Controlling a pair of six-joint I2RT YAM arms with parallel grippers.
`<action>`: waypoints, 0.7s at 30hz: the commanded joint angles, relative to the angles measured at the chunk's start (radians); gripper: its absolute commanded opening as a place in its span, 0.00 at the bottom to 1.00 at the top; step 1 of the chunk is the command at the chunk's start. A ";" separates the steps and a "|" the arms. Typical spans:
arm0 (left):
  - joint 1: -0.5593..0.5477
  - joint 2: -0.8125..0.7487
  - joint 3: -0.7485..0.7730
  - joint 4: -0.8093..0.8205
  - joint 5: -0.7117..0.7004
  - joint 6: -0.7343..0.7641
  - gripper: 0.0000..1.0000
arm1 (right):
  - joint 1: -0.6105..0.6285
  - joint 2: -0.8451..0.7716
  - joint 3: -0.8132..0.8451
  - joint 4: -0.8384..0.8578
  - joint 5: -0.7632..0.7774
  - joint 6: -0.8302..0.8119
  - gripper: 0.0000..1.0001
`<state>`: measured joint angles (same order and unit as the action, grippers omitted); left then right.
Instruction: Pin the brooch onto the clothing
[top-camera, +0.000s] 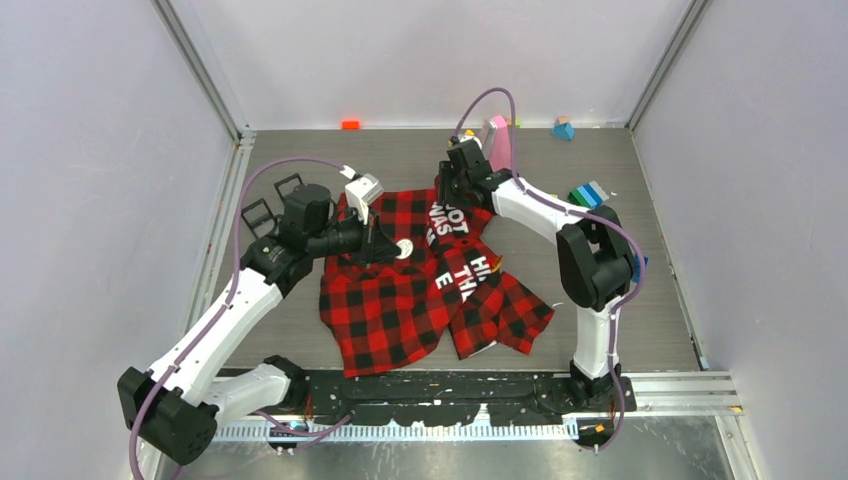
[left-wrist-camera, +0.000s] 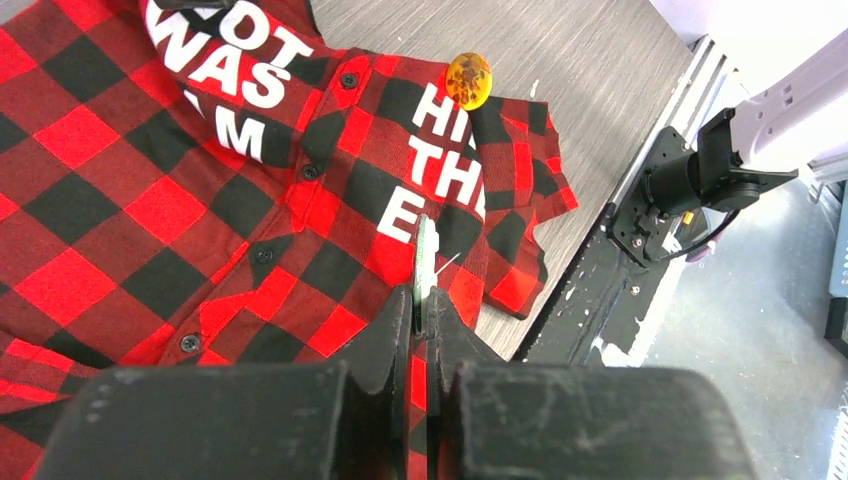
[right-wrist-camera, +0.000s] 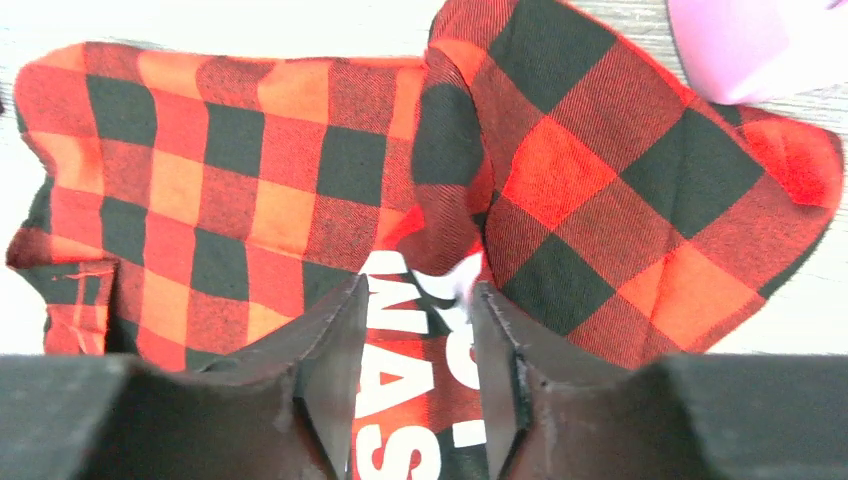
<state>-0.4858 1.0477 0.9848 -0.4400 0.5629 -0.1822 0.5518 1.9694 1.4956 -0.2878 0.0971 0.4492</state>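
The clothing (top-camera: 420, 300) is soft matt woven flannel cloth with a visible twill weave, smooth white printed lettering and dull black plastic buttons (left-wrist-camera: 349, 79). The left claw (left-wrist-camera: 422, 300) and right claw (right-wrist-camera: 418, 290) are matt, slightly rough black plastic. The brooch (left-wrist-camera: 426, 245) looks thin and hard, the amber disc (left-wrist-camera: 468, 80) glossy, the bench (top-camera: 400, 150) grey, brushed, low-sheen.

A grey wood-grain table (top-camera: 400, 160) stretches ahead of me between pale walls. At its far edge, left of centre, lies a small orange block (top-camera: 350, 124). Further right along that edge stands a pink box (top-camera: 497, 135), with a blue block (top-camera: 563, 129) beyond it. A green-and-blue striped block (top-camera: 588, 194) sits to my right. Two black square frames (top-camera: 258, 213) lie to my left.
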 joint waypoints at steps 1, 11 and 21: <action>0.003 -0.035 -0.012 0.046 -0.003 -0.045 0.00 | -0.006 -0.082 0.056 -0.053 0.035 -0.057 0.52; -0.025 -0.008 -0.101 0.254 0.033 -0.281 0.00 | -0.136 -0.470 -0.329 -0.110 -0.249 0.026 0.63; -0.118 0.083 -0.186 0.501 -0.064 -0.464 0.00 | -0.159 -0.837 -0.666 -0.184 -0.285 0.211 0.60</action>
<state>-0.5755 1.1110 0.8074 -0.1135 0.5442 -0.5541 0.3874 1.2808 0.8734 -0.4347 -0.1604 0.5644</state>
